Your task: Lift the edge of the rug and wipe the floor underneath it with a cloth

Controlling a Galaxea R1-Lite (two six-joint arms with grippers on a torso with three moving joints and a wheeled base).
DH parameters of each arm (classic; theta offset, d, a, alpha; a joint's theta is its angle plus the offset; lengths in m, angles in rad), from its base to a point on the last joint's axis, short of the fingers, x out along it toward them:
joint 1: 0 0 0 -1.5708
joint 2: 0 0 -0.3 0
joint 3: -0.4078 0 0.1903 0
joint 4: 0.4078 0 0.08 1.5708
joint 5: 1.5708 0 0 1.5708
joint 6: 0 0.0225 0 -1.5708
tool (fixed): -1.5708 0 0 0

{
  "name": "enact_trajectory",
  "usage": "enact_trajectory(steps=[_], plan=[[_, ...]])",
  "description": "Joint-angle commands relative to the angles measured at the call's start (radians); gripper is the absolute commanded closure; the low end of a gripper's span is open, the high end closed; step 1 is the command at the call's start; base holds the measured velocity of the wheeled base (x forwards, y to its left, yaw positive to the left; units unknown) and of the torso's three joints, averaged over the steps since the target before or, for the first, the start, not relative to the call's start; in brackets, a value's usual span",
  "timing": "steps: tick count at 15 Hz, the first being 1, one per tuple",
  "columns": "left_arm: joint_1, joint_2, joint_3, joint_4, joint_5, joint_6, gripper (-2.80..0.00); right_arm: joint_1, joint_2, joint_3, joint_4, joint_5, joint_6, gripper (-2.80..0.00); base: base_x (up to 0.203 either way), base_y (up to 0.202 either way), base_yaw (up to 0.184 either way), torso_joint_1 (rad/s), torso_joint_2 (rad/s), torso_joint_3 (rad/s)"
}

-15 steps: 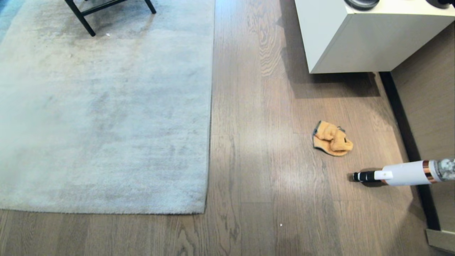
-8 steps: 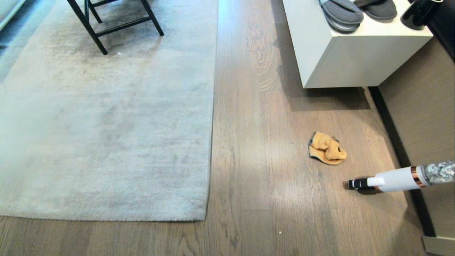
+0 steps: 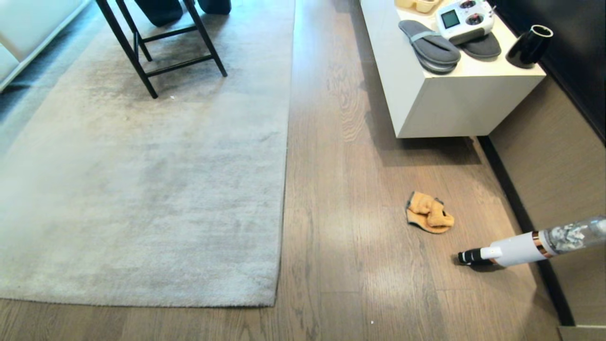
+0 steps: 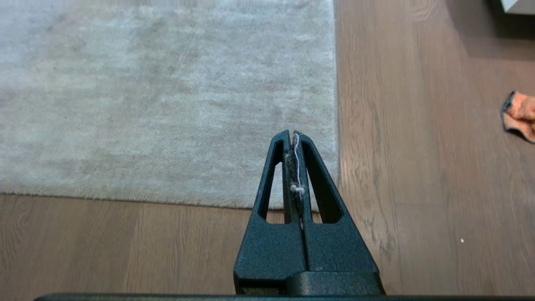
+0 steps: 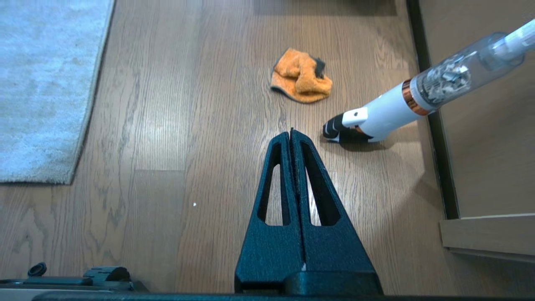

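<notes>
A large pale grey rug (image 3: 142, 189) lies flat on the brown wood floor (image 3: 341, 213), its right rug edge (image 3: 284, 189) running straight away from me and its near corner (image 3: 273, 303) close by. The crumpled orange cloth (image 3: 428, 213) with dark trim lies on bare planks to the right of the rug. Neither arm shows in the head view. My left gripper (image 4: 291, 133) is shut, high above the rug's near corner (image 4: 334, 200), with a white thread and lint caught between its fingers. My right gripper (image 5: 291, 131) is shut and empty, high above the planks, short of the cloth (image 5: 301, 76).
A white vacuum (image 3: 516, 247) stands on the floor near the cloth, leaning toward the right wall. A white cabinet (image 3: 445, 99) at the back right carries slippers, a remote controller and a black cup. Black chair legs (image 3: 156, 52) stand on the rug's far part.
The whole head view has tilted upward: rug, cloth and vacuum slid down the picture, and the cabinet top and chair came into sight. Nothing on the floor moved.
</notes>
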Motion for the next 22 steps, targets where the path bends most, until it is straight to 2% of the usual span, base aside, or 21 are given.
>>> enact_trajectory(steps=[1, 19, 22], plan=[[0.0, 0.0, 0.0, 0.0, 0.001, -0.001, 0.0, 0.0, 0.001, 0.0, 0.001, 0.001, -0.001, 0.0, 0.0, 0.0, 0.0, 0.002, 0.0, 0.203], [0.0, 0.0, 0.0, 0.0, 0.001, -0.001, 0.0, 0.0, 0.001, 0.0, 0.001, 0.001, -0.001, 0.0, 0.0, 0.0, 0.0, 0.0, 0.0, 0.202], [0.0, 0.0, 0.0, 0.0, 0.001, -0.002, 0.0, 0.0, 0.001, 0.0, 0.001, 0.001, -0.001, 0.0, 0.0, 0.0, 0.0, 0.0, 0.0, 0.031]])
